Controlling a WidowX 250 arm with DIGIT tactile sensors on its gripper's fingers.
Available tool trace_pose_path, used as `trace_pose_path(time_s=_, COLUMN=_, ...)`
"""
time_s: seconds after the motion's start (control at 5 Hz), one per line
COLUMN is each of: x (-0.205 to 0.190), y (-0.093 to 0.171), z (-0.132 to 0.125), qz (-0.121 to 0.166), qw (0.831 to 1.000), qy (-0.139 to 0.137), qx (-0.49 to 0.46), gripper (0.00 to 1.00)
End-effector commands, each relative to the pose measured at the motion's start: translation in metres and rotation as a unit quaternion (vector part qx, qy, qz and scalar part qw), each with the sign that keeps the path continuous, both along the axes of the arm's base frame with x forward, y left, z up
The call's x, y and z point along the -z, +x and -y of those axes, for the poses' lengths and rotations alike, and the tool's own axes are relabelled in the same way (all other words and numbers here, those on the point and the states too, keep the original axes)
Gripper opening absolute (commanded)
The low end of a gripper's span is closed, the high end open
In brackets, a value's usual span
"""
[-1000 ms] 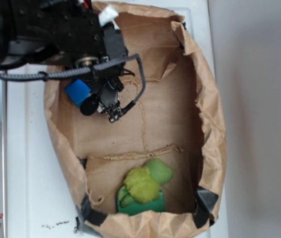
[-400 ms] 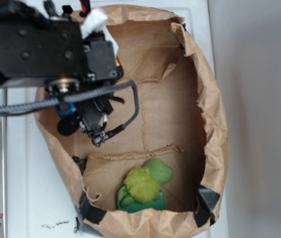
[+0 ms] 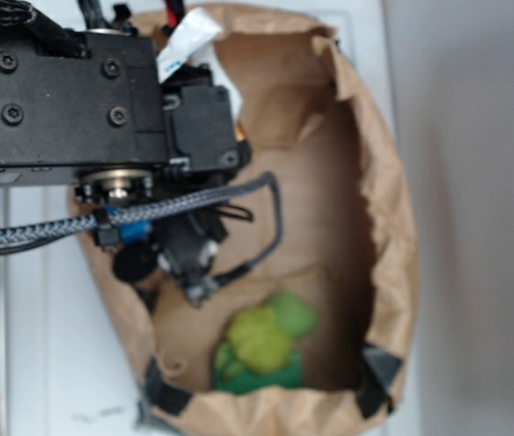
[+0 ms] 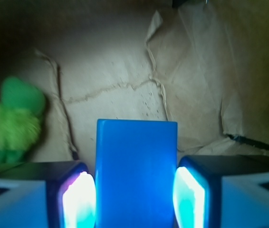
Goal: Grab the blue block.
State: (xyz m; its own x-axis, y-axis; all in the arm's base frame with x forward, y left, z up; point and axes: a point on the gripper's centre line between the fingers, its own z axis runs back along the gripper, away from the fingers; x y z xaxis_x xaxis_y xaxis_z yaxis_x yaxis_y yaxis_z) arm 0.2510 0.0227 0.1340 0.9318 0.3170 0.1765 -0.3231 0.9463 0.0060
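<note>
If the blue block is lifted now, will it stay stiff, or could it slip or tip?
The blue block looks rigid: straight edges and flat faces, so it probably will not bend. Its faces look smooth and glossy, so it might slide between the fingers of the tool. Much of it sticks out beyond the fingers, so it may pivot slightly.

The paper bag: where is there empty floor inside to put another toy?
The paper bag has bare brown floor through its middle and right, between the gripper holding the blue block and the green plush. It's crowded at the left wall under the arm, and at the bottom around the plush.
</note>
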Motion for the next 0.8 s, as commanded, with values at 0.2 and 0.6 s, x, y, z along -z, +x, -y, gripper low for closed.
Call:
trace_pose_path(time_s=0.2, x=-0.024, y=0.033, z=0.012, qz=0.043, qw=0.993, qy=0.024, qx=0.104, gripper=0.0)
trace_pose_path(time_s=0.6, x=-0.037, y=0.029, z=-0.009, qz=0.027, qw=0.99, qy=-0.018, qx=0.137, gripper=0.0)
